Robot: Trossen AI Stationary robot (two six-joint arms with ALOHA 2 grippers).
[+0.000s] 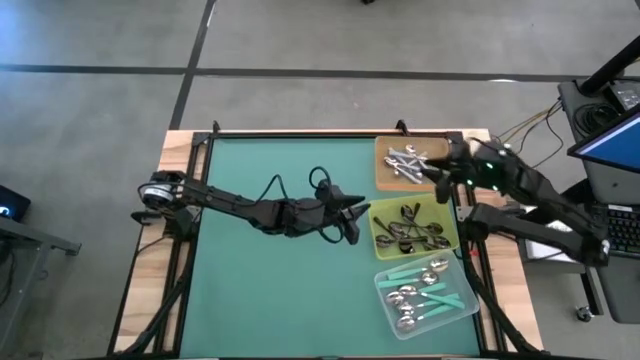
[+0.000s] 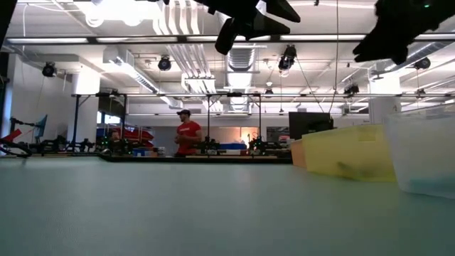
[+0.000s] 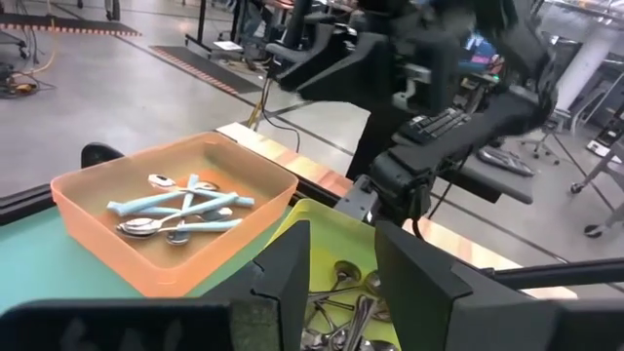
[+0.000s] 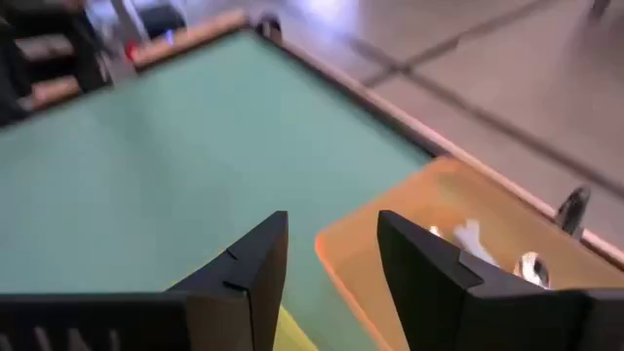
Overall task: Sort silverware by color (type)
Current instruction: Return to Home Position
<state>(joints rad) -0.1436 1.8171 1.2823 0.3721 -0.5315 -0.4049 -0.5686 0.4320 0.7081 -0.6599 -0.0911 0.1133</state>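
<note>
Three trays stand along the table's right edge. The orange tray [image 1: 381, 170] at the far end holds pale silver spoons [image 1: 405, 160], which show light handles in the left wrist view [image 3: 180, 210]. The yellow tray [image 1: 375, 238] in the middle holds dark spoons [image 1: 410, 228]. The clear tray [image 1: 468, 300] nearest holds teal-handled spoons [image 1: 425, 295]. My left gripper [image 1: 355, 218] hangs open, off the table, just left of the yellow tray [image 3: 292, 210]. My right gripper [image 1: 440, 182] hovers open over the orange tray's [image 4: 439, 205] right near corner. Neither holds anything.
The green mat [image 1: 270, 290] stretches left of the trays. Cables loop over my left arm [image 1: 300, 190]. In the low view both grippers hang high above the table [image 2: 249, 21] [image 2: 398, 28]. A person in red [image 2: 187, 135] stands far back in the room.
</note>
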